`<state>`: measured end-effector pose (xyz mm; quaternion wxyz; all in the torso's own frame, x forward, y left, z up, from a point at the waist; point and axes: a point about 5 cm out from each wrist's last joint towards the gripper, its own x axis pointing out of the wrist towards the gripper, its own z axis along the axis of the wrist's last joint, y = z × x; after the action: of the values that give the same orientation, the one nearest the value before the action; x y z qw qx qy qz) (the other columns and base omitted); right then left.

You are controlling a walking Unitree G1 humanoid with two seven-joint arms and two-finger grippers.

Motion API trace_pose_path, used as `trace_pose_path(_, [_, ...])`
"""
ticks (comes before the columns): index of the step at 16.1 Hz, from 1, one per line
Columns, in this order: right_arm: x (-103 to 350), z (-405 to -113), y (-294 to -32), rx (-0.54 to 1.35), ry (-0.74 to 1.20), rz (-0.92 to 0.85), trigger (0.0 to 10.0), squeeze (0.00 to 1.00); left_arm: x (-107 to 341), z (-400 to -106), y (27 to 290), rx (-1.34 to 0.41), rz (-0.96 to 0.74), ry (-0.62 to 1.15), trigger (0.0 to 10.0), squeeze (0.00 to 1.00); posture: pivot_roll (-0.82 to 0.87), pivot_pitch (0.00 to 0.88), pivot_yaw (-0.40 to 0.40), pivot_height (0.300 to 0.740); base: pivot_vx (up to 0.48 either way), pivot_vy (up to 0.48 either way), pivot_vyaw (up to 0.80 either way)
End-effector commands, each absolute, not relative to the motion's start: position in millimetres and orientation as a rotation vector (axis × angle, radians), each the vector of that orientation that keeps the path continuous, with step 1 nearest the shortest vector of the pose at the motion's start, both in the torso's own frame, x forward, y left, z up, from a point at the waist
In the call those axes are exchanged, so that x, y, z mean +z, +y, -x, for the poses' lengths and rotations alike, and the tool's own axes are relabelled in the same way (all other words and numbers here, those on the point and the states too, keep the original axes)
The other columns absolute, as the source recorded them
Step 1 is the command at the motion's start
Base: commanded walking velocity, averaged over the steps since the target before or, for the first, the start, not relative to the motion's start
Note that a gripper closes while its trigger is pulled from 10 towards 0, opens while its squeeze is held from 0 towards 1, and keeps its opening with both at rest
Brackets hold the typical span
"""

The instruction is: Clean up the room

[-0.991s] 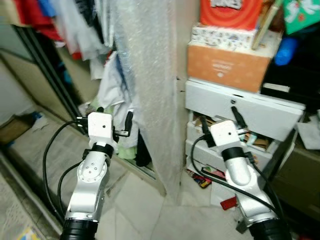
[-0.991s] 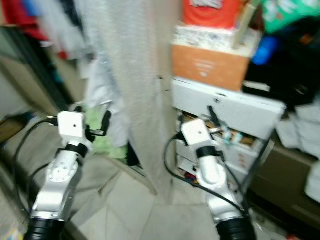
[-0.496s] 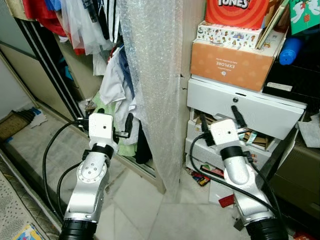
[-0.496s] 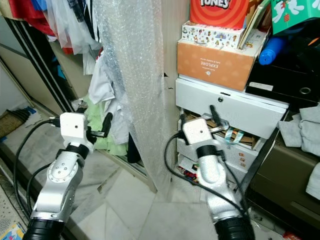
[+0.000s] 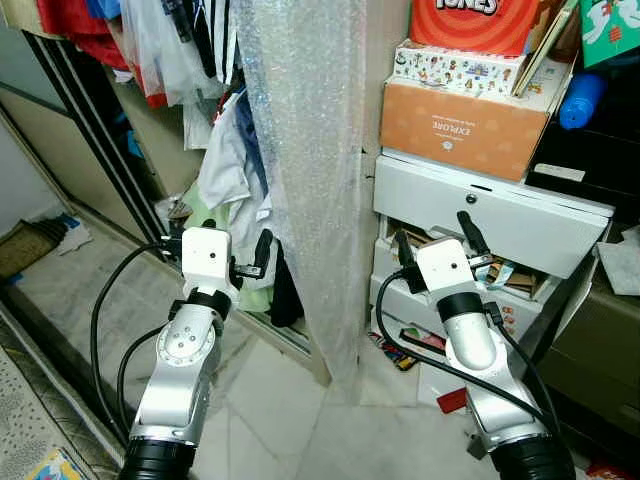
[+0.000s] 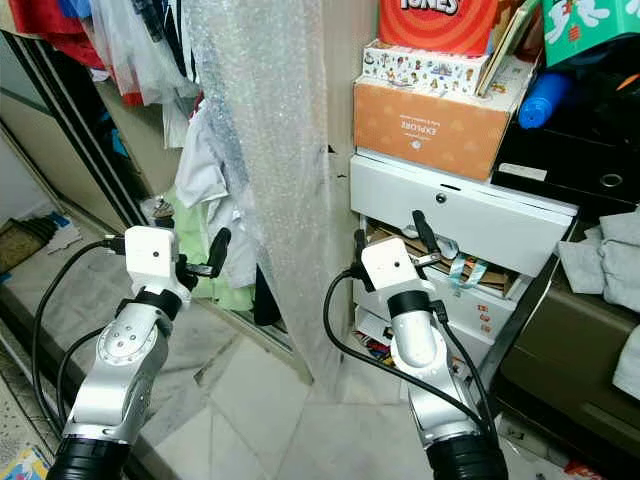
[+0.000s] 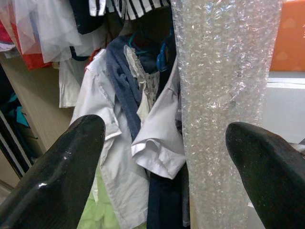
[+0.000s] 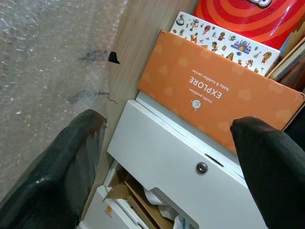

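Both pincers (image 5: 224, 242) (image 5: 432, 235) spread before bubble wrap (image 5: 300, 150), possibly tiled floor (image 5: 270, 410) below.

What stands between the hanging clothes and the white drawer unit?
A tall roll of bubble wrap stands between the clothes and the white drawer unit, seen in both eye views.

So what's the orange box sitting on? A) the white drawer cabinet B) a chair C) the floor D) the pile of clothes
A: the orange box rests right on top of the white drawer cabinet, with a patterned box and a red box stacked above it.
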<state>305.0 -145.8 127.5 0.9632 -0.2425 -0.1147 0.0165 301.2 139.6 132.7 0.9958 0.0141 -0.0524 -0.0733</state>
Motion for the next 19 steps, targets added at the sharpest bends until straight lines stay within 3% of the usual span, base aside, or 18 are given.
trace_pose_path(1, [128.8, -305.9, -142.6, 0.040, -0.240, 0.490, 10.0, 0.00, 135.8, -301.3, 141.2, -0.148, -0.025, -0.110, 10.0, 0.00, -0.12, 0.032, 0.061, 0.740, 0.000, 0.000, 0.00])
trace_pose_path(6, [126.1, -306.4, -143.5, 0.040, -0.214, 0.450, 10.0, 0.00, 138.1, -298.5, 135.8, -0.224, -0.013, -0.138, 10.0, 0.00, -0.13, 0.026, 0.060, 0.740, 0.000, 0.000, 0.00])
trace_pose_path(17, [125.5, -305.7, -139.6, 0.061, -0.227, 0.478, 10.0, 0.00, 139.7, -296.9, 133.5, -0.251, 0.025, -0.154, 10.0, 0.00, -0.12, 0.026, 0.061, 0.740, 0.340, 0.000, 0.00])
trace_pose_path(19, [125.7, -305.6, -138.8, 0.063, -0.228, 0.477, 10.0, 0.00, 140.5, -296.6, 133.1, -0.244, 0.036, -0.158, 10.0, 0.00, -0.12, 0.029, 0.059, 0.740, 0.000, 0.000, 0.00])
